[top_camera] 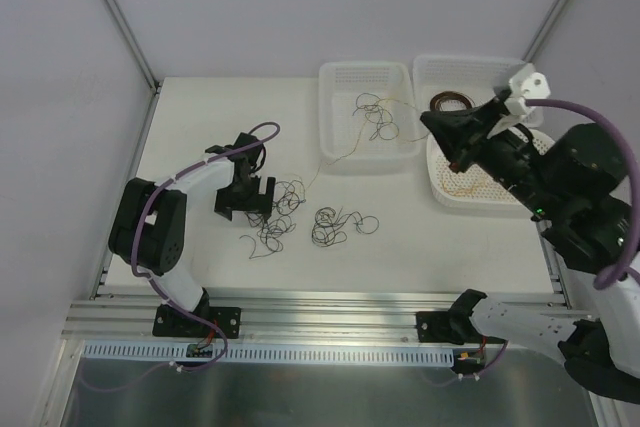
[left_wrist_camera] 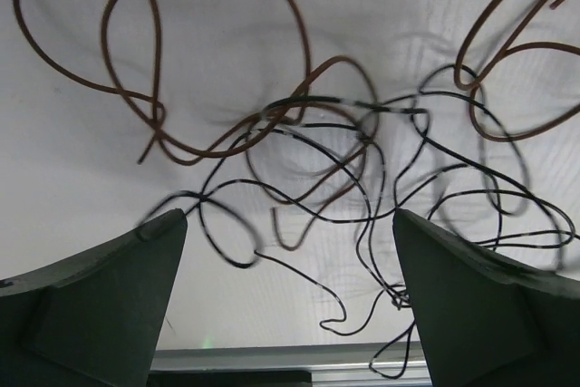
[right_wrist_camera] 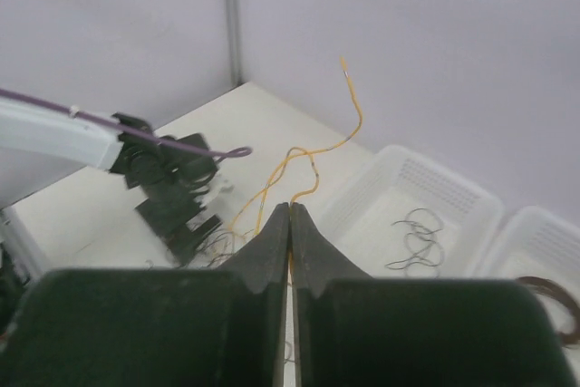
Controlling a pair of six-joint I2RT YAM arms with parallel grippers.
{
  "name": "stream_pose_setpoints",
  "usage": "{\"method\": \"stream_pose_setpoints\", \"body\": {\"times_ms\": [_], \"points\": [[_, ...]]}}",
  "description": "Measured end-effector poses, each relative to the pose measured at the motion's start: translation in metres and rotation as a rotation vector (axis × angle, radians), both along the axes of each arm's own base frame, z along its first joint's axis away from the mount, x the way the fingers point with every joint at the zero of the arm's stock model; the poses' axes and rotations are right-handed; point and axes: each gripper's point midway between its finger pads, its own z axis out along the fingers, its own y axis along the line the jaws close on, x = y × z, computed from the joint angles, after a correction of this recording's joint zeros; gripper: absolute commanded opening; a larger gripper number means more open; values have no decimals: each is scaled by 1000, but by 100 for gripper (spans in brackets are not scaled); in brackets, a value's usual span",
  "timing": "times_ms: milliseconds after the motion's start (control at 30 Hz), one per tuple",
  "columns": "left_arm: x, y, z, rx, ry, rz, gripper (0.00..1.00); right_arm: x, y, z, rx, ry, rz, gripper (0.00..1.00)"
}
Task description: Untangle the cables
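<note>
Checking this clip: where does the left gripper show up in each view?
Top external: left gripper open, left of centre, above the wire tangle.
Left wrist: its fingers fill both bottom corners.
Right wrist: left gripper left of centre, beyond the right gripper shut on a yellow wire.
Shared landmark: the wire tangle beneath it.

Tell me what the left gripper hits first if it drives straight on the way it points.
Most likely the tangle of black and brown cables: the left gripper points down at it, jaws open, with the table right beneath. Depth is hard to judge.
</note>
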Motion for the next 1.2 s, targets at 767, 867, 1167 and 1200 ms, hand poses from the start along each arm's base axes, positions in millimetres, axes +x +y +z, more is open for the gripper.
{"method": "stream_pose_setpoints", "body": {"times_ms": [767,867,1167,1200], "points": [[8,-21,55,-124,-186,-34,99,56,-26,-124,-290,234,-306,1],[9,-51,93,-217,-344,-117,99,49,-18,-117,-272,243,-252,1],[-16,-117,142,-440,-540,-263,99,42,-28,-60,-170,135,-259,1],[-16,-116,144,-444,-549,-258,99,43,-30,-57,-172,126,-273,1]]}}
